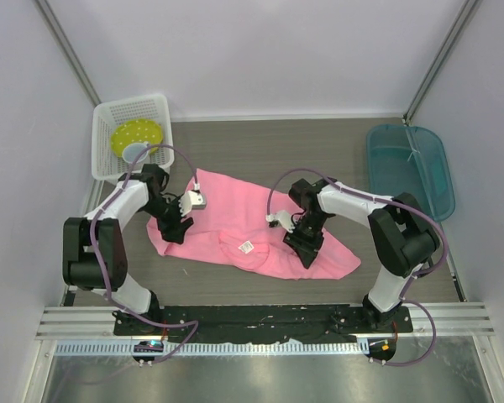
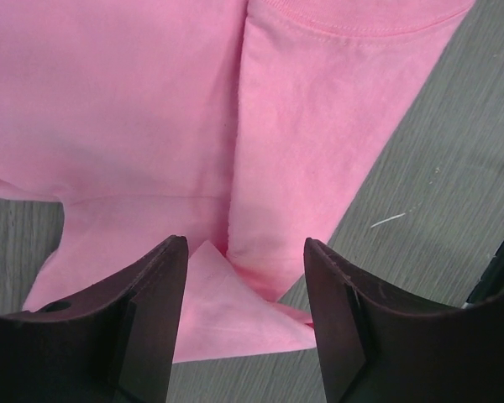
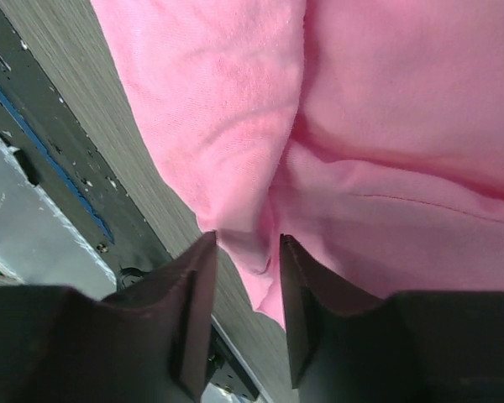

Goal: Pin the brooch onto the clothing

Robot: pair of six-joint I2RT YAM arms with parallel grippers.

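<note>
Grey surface (image 1: pixel 260 143), read from the arm bases outward: the jaws of the right arm (image 1: pixel 349 200) close around a fold at the near edge of the clothing (image 1: pixel 235 214), while the left arm (image 1: pixel 126 204) holds partly open jaws over its left edge. Farther back stand a white basket (image 1: pixel 130 102) and a teal bin (image 1: pixel 403 168); the brooch shows in no view. Judged step: flattening the clothing; next, the brooch must be located and fetched.

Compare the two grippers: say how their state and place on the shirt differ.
The left gripper stands partly open, a corner of the pink T-shirt lying loose between its jaws; the right gripper is nearly closed, about to pinch a fold of it. The left gripper is over the T-shirt's left part, the right gripper over its right part. Both point down at it.
</note>
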